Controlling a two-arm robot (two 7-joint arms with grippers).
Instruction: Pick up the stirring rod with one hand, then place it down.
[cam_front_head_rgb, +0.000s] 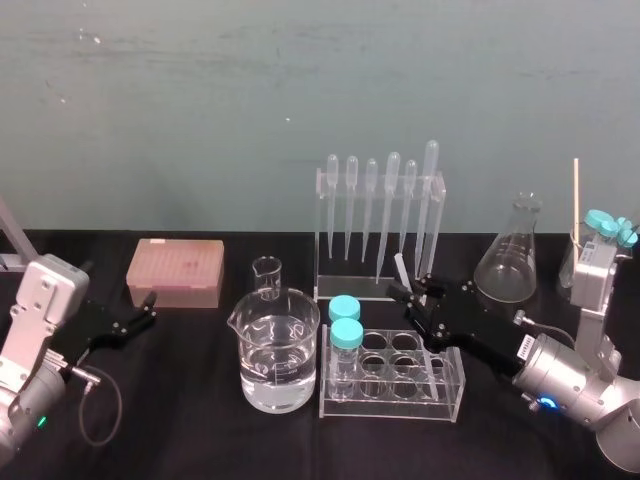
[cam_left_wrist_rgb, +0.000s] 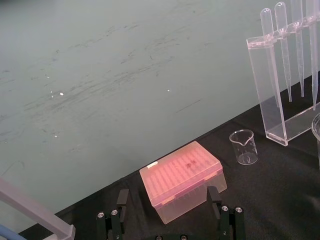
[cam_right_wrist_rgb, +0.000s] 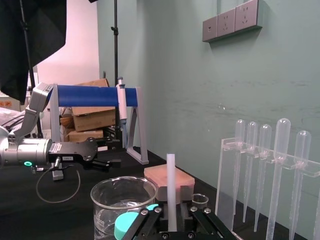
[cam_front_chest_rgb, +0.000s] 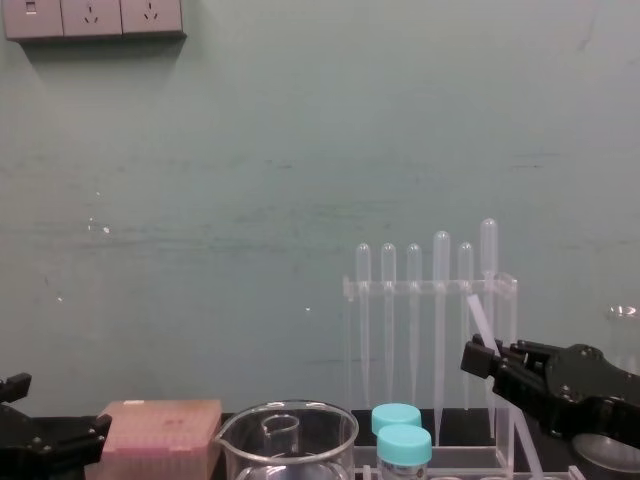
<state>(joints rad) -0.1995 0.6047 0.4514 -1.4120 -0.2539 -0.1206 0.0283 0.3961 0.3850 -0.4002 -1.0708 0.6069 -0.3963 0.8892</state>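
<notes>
The stirring rod seems clamped in right gripper's jaws; left gripper's jaws apart.

R hand pinched shut, raised mid-table; L hand low at left, 2 fingers apart.

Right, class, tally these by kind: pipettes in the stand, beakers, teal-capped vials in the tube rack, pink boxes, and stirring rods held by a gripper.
Pipettes: 6
Beakers: 2
Teal-capped vials: 2
Pink boxes: 1
Stirring rods: 1, gripped by the right gripper
Total: 12
</notes>
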